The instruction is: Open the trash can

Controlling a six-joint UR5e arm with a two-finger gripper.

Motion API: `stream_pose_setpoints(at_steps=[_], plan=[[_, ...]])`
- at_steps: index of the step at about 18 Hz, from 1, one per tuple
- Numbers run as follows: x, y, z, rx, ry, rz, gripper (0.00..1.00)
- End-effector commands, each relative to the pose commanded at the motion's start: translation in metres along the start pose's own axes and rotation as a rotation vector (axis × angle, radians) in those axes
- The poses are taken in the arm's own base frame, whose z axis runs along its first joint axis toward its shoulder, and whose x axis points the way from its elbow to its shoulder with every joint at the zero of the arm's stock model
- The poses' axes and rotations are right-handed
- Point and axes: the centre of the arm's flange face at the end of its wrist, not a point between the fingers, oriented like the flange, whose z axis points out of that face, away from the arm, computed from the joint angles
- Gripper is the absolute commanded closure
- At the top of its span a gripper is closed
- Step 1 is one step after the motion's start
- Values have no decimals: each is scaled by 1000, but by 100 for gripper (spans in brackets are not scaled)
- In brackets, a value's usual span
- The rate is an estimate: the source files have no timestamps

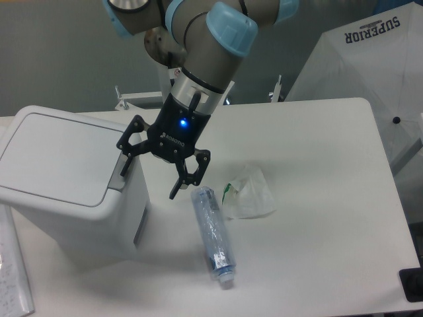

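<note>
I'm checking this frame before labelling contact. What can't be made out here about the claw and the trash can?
- Whether a finger of the claw touches the grey push-tab: the finger overlaps the tab in this one camera view, with no side view.
- The trash can's left side and the paper beside it: cut by the frame's edge.
- The bottle's label: too small to read.
</note>
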Motion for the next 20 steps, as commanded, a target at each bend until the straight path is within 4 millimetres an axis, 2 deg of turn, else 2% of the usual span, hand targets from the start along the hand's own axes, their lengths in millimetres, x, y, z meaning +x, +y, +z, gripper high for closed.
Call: stream_pose_setpoints(at_steps=[11,16,18,20], plan=[[-1,-2,0,3,-2,3,0],[2,-18,-15,33,-20,53,0],[-6,-22,-26,49,-42,116,0],[-28,-21,-47,75,-84,151,0]])
